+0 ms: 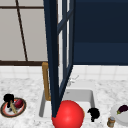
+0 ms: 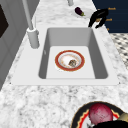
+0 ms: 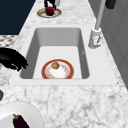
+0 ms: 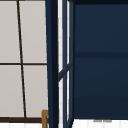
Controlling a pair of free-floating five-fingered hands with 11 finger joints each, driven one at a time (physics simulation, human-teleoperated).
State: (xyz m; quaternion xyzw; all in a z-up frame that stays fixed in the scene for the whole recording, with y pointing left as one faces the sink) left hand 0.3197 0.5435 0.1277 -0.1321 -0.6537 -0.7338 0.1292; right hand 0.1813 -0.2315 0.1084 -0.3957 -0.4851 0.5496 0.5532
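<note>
My left hand [image 1: 8, 98] hovers at the far edge of a red-rimmed plate [image 1: 5, 112] on the left counter. The plate carries a dark red round fruit [image 1: 18, 103] and a tan stick-like piece [image 1: 13, 110]. The same hand [image 2: 110, 124] sits just in front of the fruit [image 2: 101, 113] in the left side view. My right hand [image 1: 93, 113] hangs over the sink's front right rim with fingers drooping and relaxed, holding nothing. From the sides, this hand [image 3: 12, 60] [image 2: 98, 17] is above the counter edge beside the basin. A second red-rimmed plate [image 2: 60, 65] with a brown morsel lies in the sink.
A white plate [image 1: 116, 117] with an eggplant [image 1: 123, 108] and a small jar [image 1: 110, 122] stand on the right counter. A big red ball [image 1: 68, 115] covers the sink's front. A dark blue door [image 1: 53, 57] stands open above the sink. The faucet [image 2: 32, 35] rises at the back.
</note>
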